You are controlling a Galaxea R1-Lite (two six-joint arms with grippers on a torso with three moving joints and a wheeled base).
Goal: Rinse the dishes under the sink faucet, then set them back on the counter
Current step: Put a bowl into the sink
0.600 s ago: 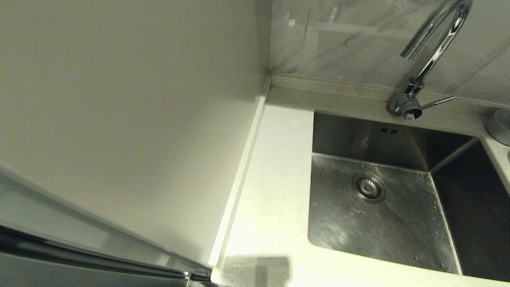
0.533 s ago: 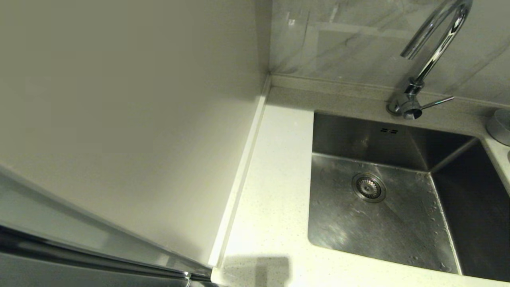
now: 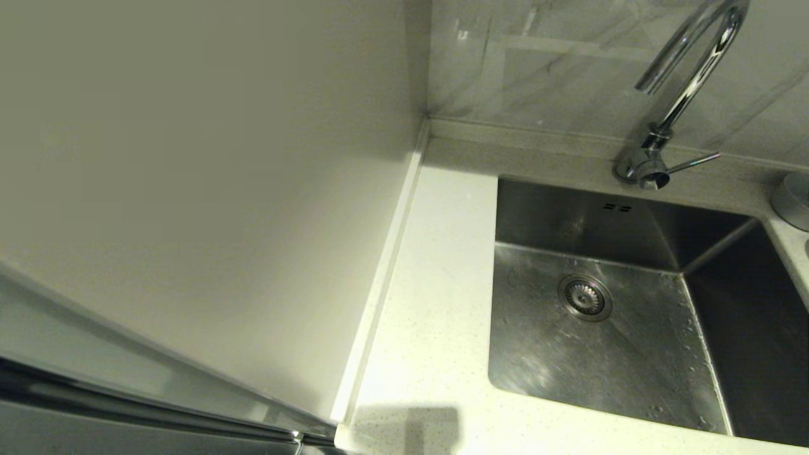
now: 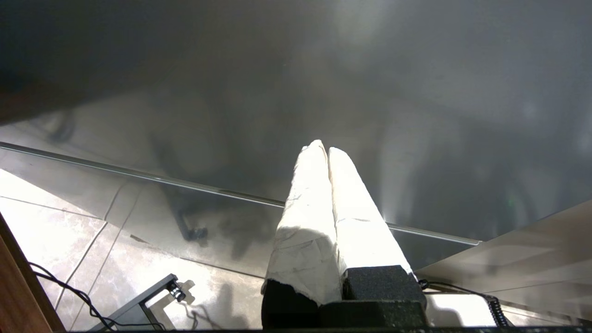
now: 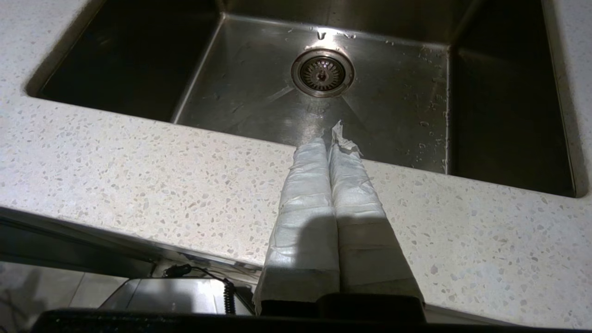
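The steel sink (image 3: 607,354) lies at the right of the head view, its round drain strainer (image 3: 584,297) bare, with nothing in the basin. The chrome faucet (image 3: 686,82) arches over the sink's back edge, no water running. The speckled counter (image 3: 430,303) runs along the sink's left side. The bowls are out of view in every frame. Neither arm shows in the head view. My right gripper (image 5: 329,144) is shut and empty, hovering over the counter's front strip (image 5: 138,175) before the sink (image 5: 286,97). My left gripper (image 4: 322,149) is shut and empty, low beside a dark glossy cabinet front.
A plain off-white vertical panel (image 3: 202,189) fills the left half of the head view beside the counter. A round grey object (image 3: 793,201) sits at the counter's far right edge. A black stand and cables (image 4: 138,305) lie on the tiled floor below the left gripper.
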